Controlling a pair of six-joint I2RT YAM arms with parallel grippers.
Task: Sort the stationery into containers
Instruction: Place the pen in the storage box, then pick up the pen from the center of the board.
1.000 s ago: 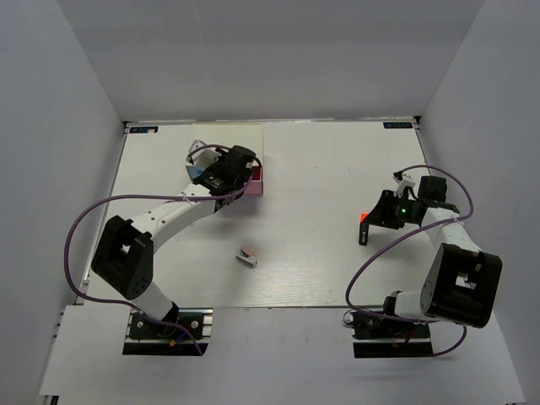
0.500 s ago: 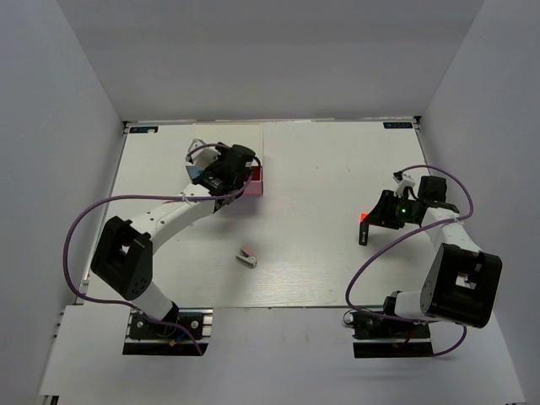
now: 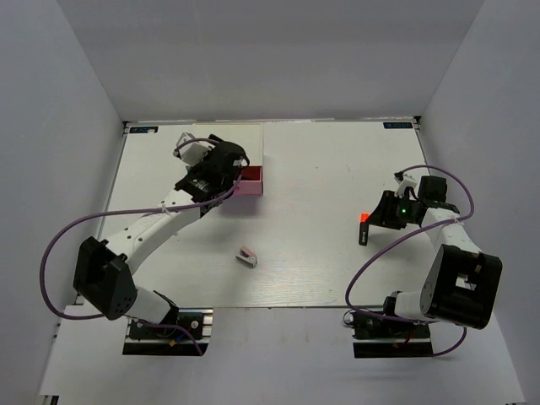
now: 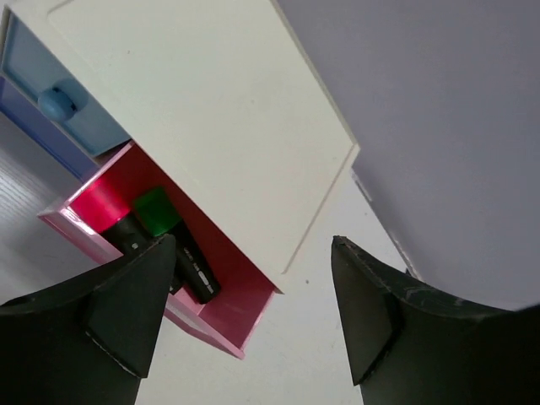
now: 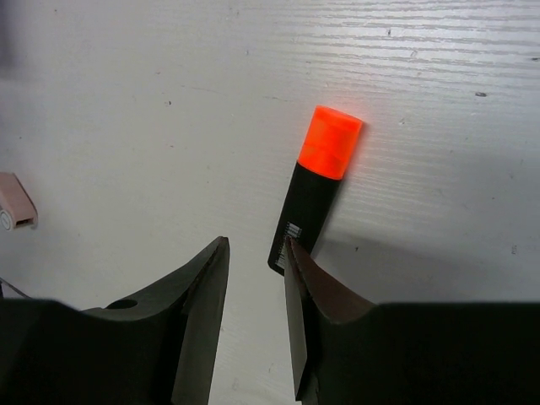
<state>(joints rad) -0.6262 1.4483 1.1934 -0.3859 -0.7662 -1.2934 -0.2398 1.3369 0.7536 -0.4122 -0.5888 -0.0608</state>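
In the left wrist view the white-topped box (image 4: pixel 194 110) has its pink drawer (image 4: pixel 228 291) pulled out. A green-capped highlighter (image 4: pixel 156 211) and a red-pink-capped one (image 4: pixel 105 204) lie inside it. My left gripper (image 4: pixel 253 287) hangs open just in front of that drawer, holding nothing. The light blue drawer (image 4: pixel 59 101) is closed. On the right, an orange-capped highlighter (image 5: pixel 316 190) lies flat on the table. My right gripper (image 5: pixel 255 243) stands open beside its lower end, with one fingertip (image 5: pixel 291 253) at the barrel and only table between the jaws. The pink-and-white stapler (image 3: pixel 246 256) lies mid-table.
From above, the pink drawer (image 3: pixel 251 181) juts right from under my left arm. The white table (image 3: pixel 321 169) is walled by grey panels at the back and sides. The stapler (image 5: pixel 15 202) shows at the left edge of the right wrist view.
My left gripper has opened wide and risen a little, still close to the pink drawer. The right arm has not moved.
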